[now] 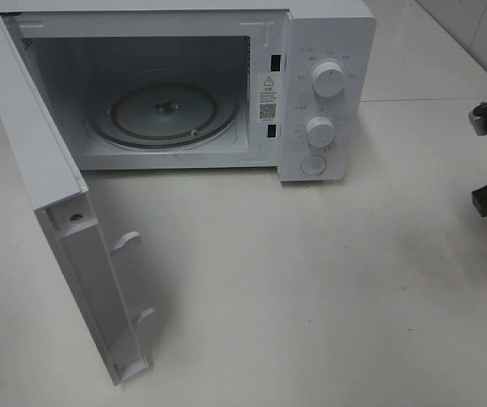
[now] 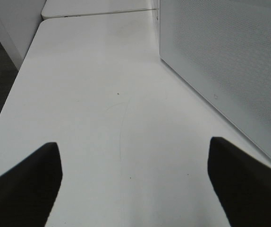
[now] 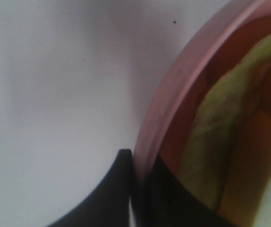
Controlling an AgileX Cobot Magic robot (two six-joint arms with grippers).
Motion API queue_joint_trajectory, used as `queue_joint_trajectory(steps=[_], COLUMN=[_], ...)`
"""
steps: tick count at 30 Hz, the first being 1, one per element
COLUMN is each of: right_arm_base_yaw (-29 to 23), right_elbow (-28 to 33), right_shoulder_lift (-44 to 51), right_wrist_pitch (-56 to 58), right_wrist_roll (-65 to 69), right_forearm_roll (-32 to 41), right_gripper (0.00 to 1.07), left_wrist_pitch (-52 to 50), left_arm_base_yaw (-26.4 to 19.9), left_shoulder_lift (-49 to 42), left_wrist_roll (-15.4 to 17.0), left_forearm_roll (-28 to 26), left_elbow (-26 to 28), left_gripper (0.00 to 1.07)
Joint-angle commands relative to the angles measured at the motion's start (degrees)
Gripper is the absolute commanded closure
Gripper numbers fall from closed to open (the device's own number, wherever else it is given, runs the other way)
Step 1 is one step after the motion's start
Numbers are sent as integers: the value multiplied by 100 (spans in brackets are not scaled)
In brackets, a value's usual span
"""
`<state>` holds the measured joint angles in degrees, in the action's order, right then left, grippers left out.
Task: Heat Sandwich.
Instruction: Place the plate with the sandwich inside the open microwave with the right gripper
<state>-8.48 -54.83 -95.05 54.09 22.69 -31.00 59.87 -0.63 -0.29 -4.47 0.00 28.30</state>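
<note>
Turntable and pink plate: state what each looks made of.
Turntable: likely clear glass; it is glossy, and the hub and roller ring show through it. Pink plate: smooth and opaque, with a soft sheen on its rim; plastic or glazed ceramic, the blurred close view leaves it open.

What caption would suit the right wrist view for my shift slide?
Right arm's jaws shut on the pink plate's rim, sandwich on the plate.
</note>
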Motion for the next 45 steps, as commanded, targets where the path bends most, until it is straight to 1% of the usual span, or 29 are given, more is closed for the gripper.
queue_joint_trajectory(steps=[1, 4, 5, 7, 8, 9, 11, 13, 14, 16, 17, 18, 20, 22, 23, 25, 26, 27, 29, 30, 31, 32, 35, 37, 40, 41, 42, 43, 45], right_arm_base_yaw=[-149, -418, -418, -579, -751, -751, -985, -1341, -1341, -1616, -1856, -1856, -2097, -2452, -2452, -2739, -3008, -3008, -3289, -3547, -3678, -3678, -4154, -4251, -4721, -4721, -4819, -5048, -5225], right_elbow=[286, 642, 642, 745, 831, 831, 905, 1008, 1008, 1071, 1152, 1152, 1215, 1306, 1306, 1375, 1392, 1392, 1432, 1432, 1432, 1432, 1432, 1432, 1432, 1432, 1432, 1432, 1432], right_shoulder_lift=[235, 487, 487, 579, 676, 676, 785, 911, 911, 957, 1003, 1003, 1049, 1152, 1152, 1220, 1261, 1261, 1318, 1364, 1381, 1381, 1495, 1513, 1570, 1570, 1570, 1570, 1570], right_wrist_pitch=[-57, -120, -120, -120, -115, -115, -115, -109, -109, -80, -34, -34, 23, 23, 23, 23, 29, 29, 11, 23, 23, 23, 23, 23, 23, 23, 23, 11, 0], right_wrist_roll=[34, 34, 34, 34, 34, 34, 34, 34, 34, 6, -40, -40, -103, -269, -269, -355, -464, -464, -567, -625, -642, -642, -751, -756, -848, -848, -928, -1146, -1432], right_forearm_roll=[-223, -338, -338, -361, -435, -435, -539, -630, -630, -642, -670, -670, -716, -722, -722, -728, -728, -728, -733, -733, -733, -733, -733, -733, -716, -716, -716, -699, -699], right_gripper=[107, 107, 107, 107, 107, 107, 107, 107, 107, 107, 107, 107, 107, 107, 107, 107, 107, 107, 107, 107, 107, 107, 107, 107, 107, 107, 107, 107, 107], left_wrist_pitch=[-57, -57, -57, -57, -57, -57, -57, -57, -57, -57, -57, -57, -57, -57, -57, -57, -57, -57, -57, -57, -57, -57, -57, -57, -57, -57, -57, -57, -57], left_arm_base_yaw=[0, 0, 0, 0, 0, 0, 0, 0, 0, 0, 0, 0, 0, 0, 0, 0, 0, 0, 0, 0, 0, 0, 0, 0, 0, 0, 0, 0, 0], left_shoulder_lift=[-126, -126, -126, -126, -126, -126, -126, -126, -126, -126, -126, -126, -126, -126, -126, -126, -126, -126, -126, -126, -126, -126, -126, -126, -126, -126, -126, -126, -126], left_wrist_roll=[6, 6, 6, 6, 6, 6, 6, 6, 6, 6, 6, 6, 6, 6, 6, 6, 6, 6, 6, 6, 6, 6, 6, 6, 6, 6, 6, 6, 6], left_forearm_roll=[0, 0, 0, 0, 0, 0, 0, 0, 0, 0, 0, 0, 0, 0, 0, 0, 0, 0, 0, 0, 0, 0, 0, 0, 0, 0, 0, 0, 0], left_elbow=[-11, -11, -11, -11, -11, -11, -11, -11, -11, -11, -11, -11, -11, -11, -11, -11, -11, -11, -11, -11, -11, -11, -11, -11, -11, -11, -11, -11, -11], left_gripper=[29, 29, 29, 29, 29, 29, 29, 29, 29, 29, 29, 29, 29, 29, 29, 29, 29, 29, 29, 29, 29, 29, 29, 29, 29, 29, 29, 29, 29])
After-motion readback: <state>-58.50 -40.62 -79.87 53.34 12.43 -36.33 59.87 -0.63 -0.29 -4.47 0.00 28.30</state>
